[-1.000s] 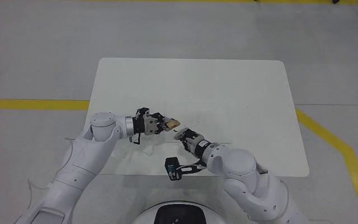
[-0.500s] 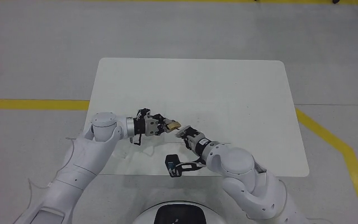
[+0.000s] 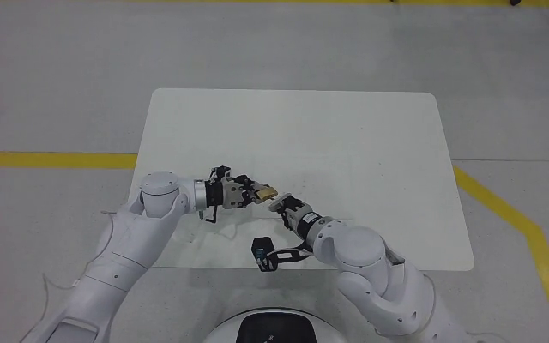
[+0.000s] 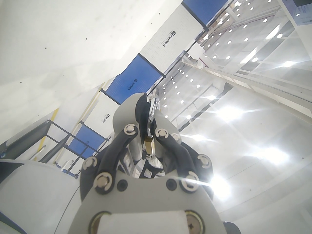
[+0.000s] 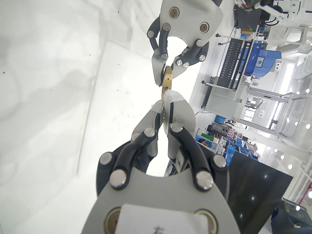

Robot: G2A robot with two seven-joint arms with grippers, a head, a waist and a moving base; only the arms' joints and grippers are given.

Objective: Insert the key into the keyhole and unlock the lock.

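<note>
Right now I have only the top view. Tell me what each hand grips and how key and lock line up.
Observer: In the right wrist view, the left hand pinches a small brass padlock by its body.
Operator: Now the key.
Observer: The right hand clamps a thin brass-coloured key, seen edge-on. Its tip meets the padlock's near end, roughly in line with it.
Operator: Report the depth.
Observer: A short length of blade shows between the padlock and the right hand's fingertips. I cannot tell how far in it sits.
</note>
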